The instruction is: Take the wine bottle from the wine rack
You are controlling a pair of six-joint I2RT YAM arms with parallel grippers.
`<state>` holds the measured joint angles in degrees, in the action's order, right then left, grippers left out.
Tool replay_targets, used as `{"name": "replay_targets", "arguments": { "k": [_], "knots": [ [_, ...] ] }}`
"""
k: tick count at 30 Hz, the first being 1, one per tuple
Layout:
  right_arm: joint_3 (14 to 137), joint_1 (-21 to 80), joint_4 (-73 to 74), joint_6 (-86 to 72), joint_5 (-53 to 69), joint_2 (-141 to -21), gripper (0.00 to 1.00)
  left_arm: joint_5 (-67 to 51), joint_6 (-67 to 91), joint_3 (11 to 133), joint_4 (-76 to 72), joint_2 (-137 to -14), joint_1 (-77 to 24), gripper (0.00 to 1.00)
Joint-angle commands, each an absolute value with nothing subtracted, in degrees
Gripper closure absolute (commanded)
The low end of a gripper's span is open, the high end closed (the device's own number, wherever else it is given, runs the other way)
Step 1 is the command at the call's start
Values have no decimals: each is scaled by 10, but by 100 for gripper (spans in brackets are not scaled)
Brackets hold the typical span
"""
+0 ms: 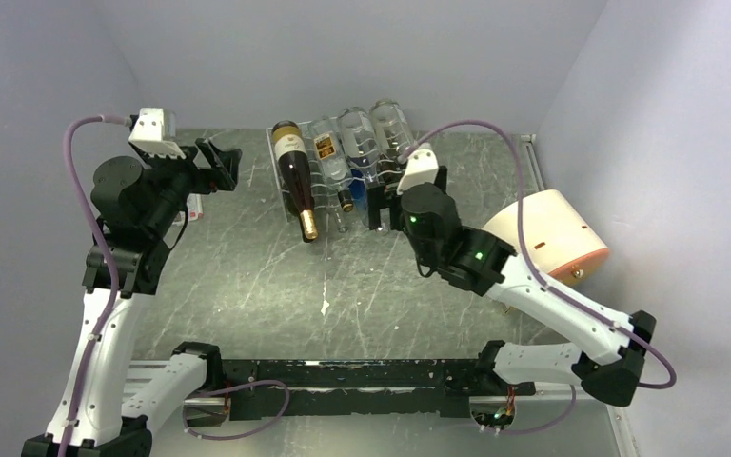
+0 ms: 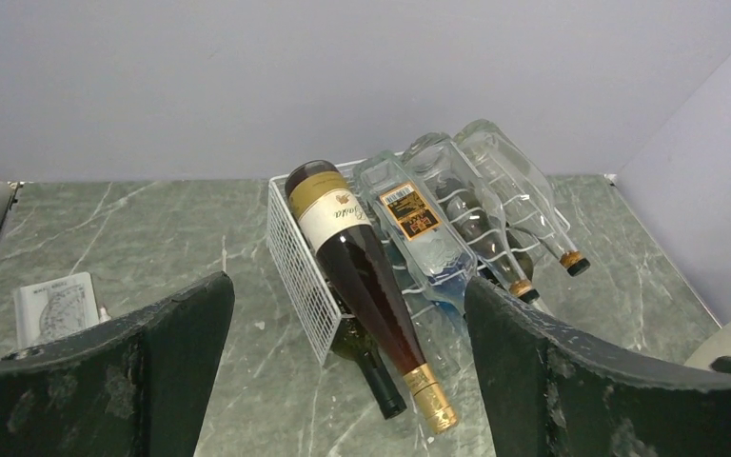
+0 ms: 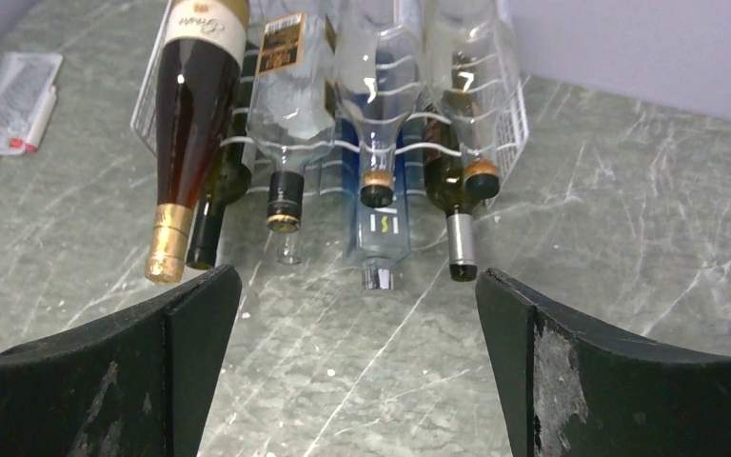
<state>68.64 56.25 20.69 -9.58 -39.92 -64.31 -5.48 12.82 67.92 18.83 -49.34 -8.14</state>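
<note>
Left hand (image 2: 345,284), right hand (image 3: 354,276) gape empty; wine bottle (image 1: 295,181) (cream label, script illegible) on wine rack (image 2: 295,267).

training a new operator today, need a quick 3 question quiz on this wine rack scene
1. True or false: the left hand and the right hand are both open and hold nothing.
2. In the top view, where on the wine rack does the dark wine bottle with gold foil lie? A) left end B) middle C) right end
3. Fill in: in the top view, the cream-and-orange cylinder lies to the rack's ___.
Key: 1 true; 2 A; 3 right.
</note>
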Motion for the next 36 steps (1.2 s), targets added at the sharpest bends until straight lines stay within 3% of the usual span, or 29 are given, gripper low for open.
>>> {"name": "replay_targets", "arguments": {
  "k": [1,10,16,21,25,31,36],
  "knots": [
    [709,572,213,-123,-391,-678,0,-49,140,715,221,-509,-83,6],
    [730,560,203,-125,-360,-740,0,-44,132,745,264,-535,-84,6],
    [817,447,276,-172,-269,-824,0,-41,121,749,267,-543,-84,6],
    [853,402,311,-193,-295,-867,0,-45,106,746,254,-551,-85,6],
    [824,402,275,-185,-272,-859,0,-29,90,720,234,-551,-85,6],
    [757,416,158,-212,-134,-844,0,1,79,677,201,-547,-84,6],
    [802,481,156,-181,-95,-921,0,21,75,643,181,-538,-84,6]
  ]
}}
